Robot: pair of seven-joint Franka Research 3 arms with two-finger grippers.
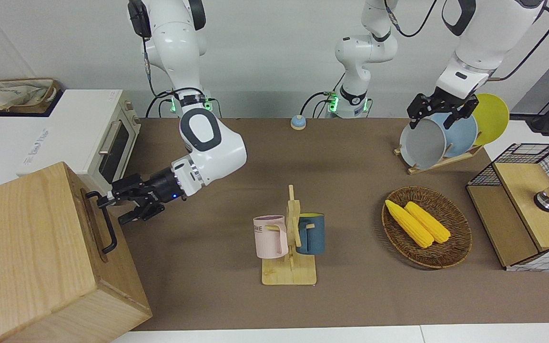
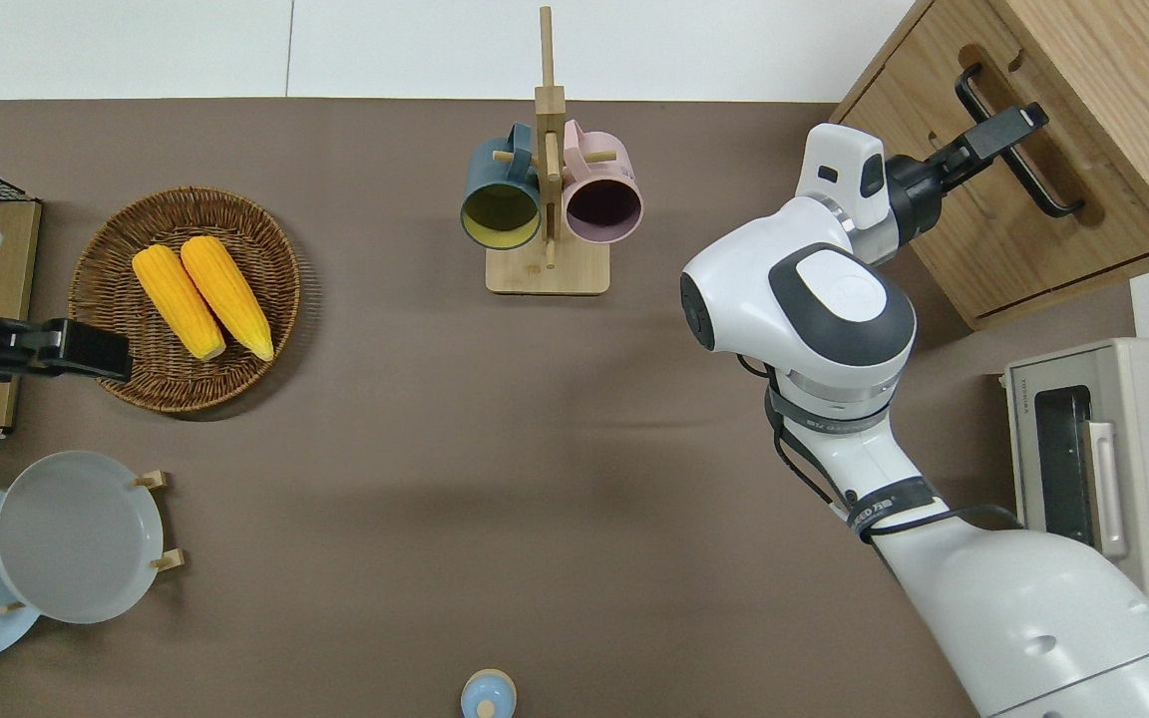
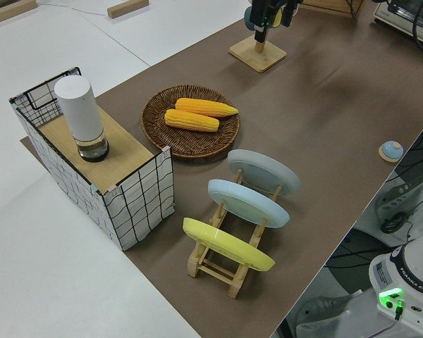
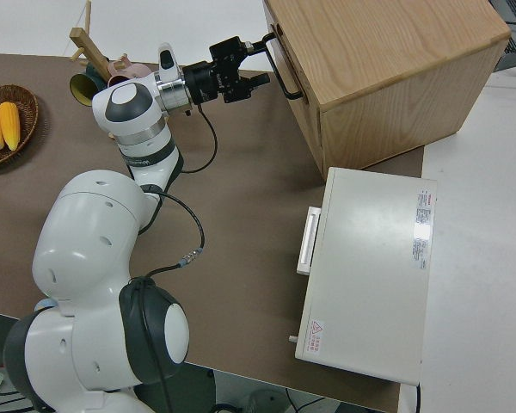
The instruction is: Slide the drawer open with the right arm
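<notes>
Drawer (image 1: 94,224) sits high in the big pale-wood box (image 1: 31,257) at the lower left of the front view, its front flush with the box face, so we judge it not yet slid out. Its black bar handle (image 1: 105,221) runs along that front, standing proud on two posts.

Largest first: the box fills the lower left corner, turned so the drawer front faces the open brown table (image 1: 350,200). Next the white toaster oven (image 1: 91,136), just above the box in that view. The right arm (image 1: 208,143) reaches down from top centre-left, forearm laid nearly level so the fingers meet the bar side-on, which we take as the line for a straight pull.

Right gripper (image 1: 112,202) is at the upper end of the handle; one finger lies against the bar there, the other hangs below, apart from it. We read the jaws as parted, holding nothing yet, though the overhead view shows the tip right over the bar.

Left gripper (image 1: 439,108) is parked, jaws spread.
</notes>
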